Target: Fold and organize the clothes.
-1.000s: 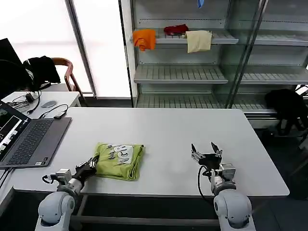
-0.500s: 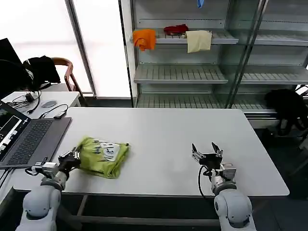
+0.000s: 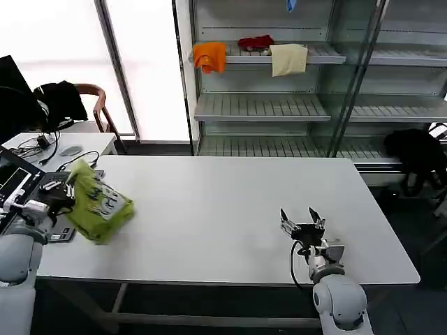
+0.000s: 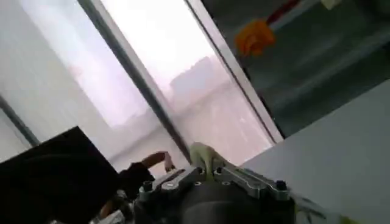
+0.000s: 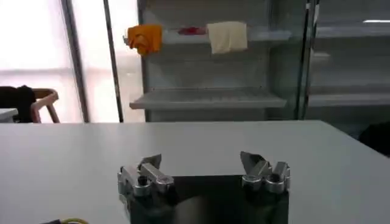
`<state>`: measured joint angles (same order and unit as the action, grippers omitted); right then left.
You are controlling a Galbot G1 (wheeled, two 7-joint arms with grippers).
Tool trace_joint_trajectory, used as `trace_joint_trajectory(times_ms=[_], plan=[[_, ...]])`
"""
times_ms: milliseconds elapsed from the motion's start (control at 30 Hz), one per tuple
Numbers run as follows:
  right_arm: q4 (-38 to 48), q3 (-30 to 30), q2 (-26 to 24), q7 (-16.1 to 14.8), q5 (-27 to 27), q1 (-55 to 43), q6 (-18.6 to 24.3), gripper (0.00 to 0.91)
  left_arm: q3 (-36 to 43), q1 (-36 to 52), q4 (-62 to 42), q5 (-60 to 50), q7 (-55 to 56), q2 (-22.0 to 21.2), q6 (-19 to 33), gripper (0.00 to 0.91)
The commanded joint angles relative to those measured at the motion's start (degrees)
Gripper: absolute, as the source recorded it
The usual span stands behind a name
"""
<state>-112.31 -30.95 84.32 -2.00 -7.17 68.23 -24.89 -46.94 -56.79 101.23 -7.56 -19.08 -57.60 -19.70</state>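
Left gripper (image 3: pixel 59 201) is clamping the bunched T-shirt (image 3: pixel 98 204) over the counter (image 3: pixel 223 209) edge, so I'd keep it bundled; right gripper (image 3: pixel 302 222) is idling, jaws open.

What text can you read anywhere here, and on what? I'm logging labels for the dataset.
None can be read.
Print on the lime T-shirt, held bunched by the left pincer at the table's left edge over the laptop: crumpled, too blurred to read.
Laptop screen: too small to read.
The right pincer, open near the table's front edge, bears no visible marking.
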Motion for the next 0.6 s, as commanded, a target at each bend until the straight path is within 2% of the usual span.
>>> trace_joint_trajectory(times_ms=[33, 167, 267, 467, 600], plan=[[1.26, -1.16, -0.88, 0.12, -1.32, 0.65, 1.07, 0.907, 3.81, -5.95, 15.19, -14.74, -0.72, -6.67, 1.04, 0.000], [2.83, -2.24, -2.10, 0.38, -2.24, 1.21, 2.11, 0.907, 13.64, -13.89, 17.70, -24.01, 1.98, -19.67, 5.36, 0.000], [3.68, -2.65, -2.76, 0.63, -2.90, 1.24, 2.40, 0.907, 20.62, -17.14, 14.64, -29.66, 4.83, -24.69, 8.45, 0.000], [4.75, -3.19, -3.03, 1.26, -3.49, 1.27, 2.50, 0.907, 31.80, -16.17, 8.29, -30.86, 10.16, -26.50, 7.90, 0.010], [4.63, -3.07, -2.92, 1.37, -3.32, 1.29, 2.34, 0.907, 33.85, -13.15, 6.78, -28.65, 10.26, -26.98, 7.70, 0.010]])
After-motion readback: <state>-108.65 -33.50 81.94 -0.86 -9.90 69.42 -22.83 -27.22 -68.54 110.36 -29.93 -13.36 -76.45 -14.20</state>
